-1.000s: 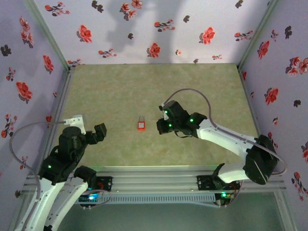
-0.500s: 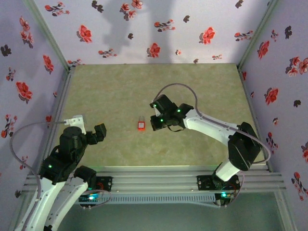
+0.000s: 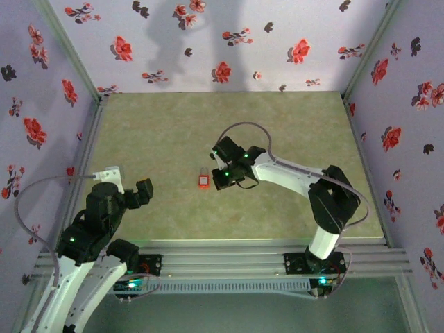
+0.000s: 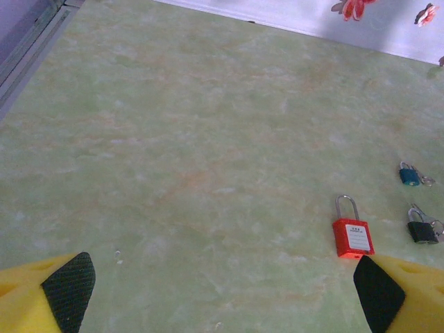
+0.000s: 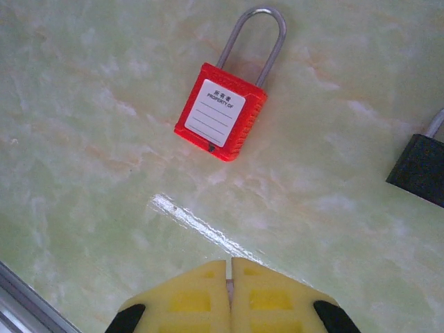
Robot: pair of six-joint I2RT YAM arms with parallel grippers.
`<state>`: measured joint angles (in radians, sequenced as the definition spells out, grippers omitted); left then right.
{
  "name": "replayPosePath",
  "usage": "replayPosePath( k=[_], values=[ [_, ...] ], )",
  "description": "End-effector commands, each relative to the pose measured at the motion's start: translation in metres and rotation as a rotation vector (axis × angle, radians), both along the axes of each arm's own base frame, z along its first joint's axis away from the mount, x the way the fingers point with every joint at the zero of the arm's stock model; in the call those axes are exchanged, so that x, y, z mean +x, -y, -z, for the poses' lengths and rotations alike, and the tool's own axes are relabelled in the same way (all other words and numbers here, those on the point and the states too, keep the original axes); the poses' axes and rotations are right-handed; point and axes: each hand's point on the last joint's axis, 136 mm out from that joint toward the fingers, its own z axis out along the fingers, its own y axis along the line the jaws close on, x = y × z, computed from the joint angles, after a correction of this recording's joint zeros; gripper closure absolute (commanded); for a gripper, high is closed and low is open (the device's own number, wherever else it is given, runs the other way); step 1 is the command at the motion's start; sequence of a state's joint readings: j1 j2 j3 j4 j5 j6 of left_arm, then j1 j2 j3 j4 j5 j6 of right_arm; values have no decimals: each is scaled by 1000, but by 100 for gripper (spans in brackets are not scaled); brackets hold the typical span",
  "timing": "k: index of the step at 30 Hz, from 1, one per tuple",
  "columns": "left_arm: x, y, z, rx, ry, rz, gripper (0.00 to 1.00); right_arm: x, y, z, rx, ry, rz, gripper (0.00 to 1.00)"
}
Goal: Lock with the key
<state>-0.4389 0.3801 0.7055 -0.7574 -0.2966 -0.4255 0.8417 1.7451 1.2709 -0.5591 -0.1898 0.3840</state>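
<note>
One red padlock [image 5: 225, 104], label [image 5: 216, 112] "PROPERTY OF"

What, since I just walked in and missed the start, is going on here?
The right gripper, shut and empty, hovers close to the red padlock lying flat on the table. The black padlock lies untouched beside it. The left gripper hangs open near its own base.
</note>
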Motion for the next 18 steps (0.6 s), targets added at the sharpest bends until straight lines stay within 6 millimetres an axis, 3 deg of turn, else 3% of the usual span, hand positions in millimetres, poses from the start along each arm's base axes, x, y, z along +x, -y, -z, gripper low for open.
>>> replayPosePath(
  k=[1,18],
  values=[
    [0,-3,5,44,-12,-3,0,5,-4,2,2,-14,-15,100],
    [0,-3,6,49,-17,-1,0,33,-18,31,51,-65,53,100]
  ],
)
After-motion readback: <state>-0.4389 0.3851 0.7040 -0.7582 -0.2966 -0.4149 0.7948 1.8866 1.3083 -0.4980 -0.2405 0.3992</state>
